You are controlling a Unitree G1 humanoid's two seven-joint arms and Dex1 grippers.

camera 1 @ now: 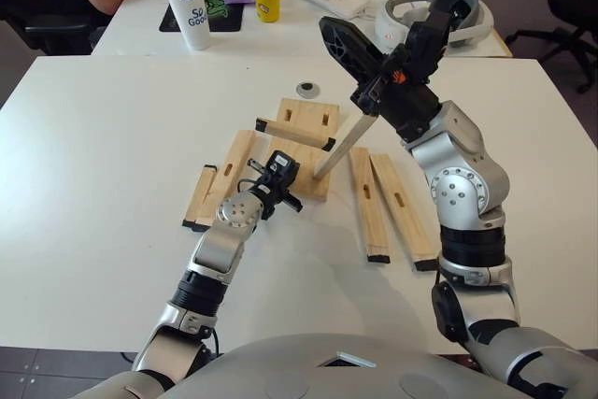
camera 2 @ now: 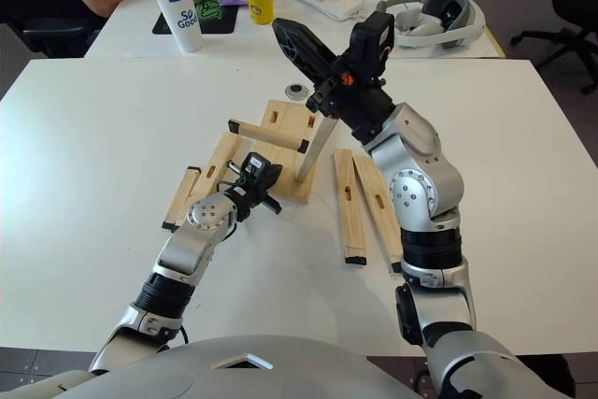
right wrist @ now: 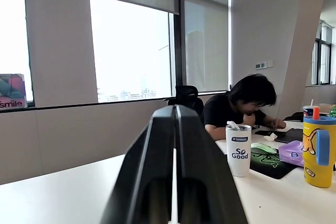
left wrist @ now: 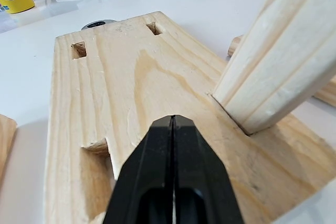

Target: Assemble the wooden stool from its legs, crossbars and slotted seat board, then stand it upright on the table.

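Leg-fitting step: my clenched left pincer (left wrist: 172, 121) pins the pale slotted wooden board (left wrist: 131, 72); next, straighten the tilted square leg (camera 1: 341, 149)

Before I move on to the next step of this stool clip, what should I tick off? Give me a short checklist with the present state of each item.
1. Leg seated in the seat board slot: ok, its foot enters the slot in the left wrist view.
2. Leg upright: not ok, it tilts toward the right arm.
3. Left gripper pressing the board down: cannot tell; fingers shut over the board, contact unclear.
4. Right gripper holding the leg: not ok, fingers shut on nothing, pointing up.
5. Loose pieces at hand: ok, flat on the table beside the board.
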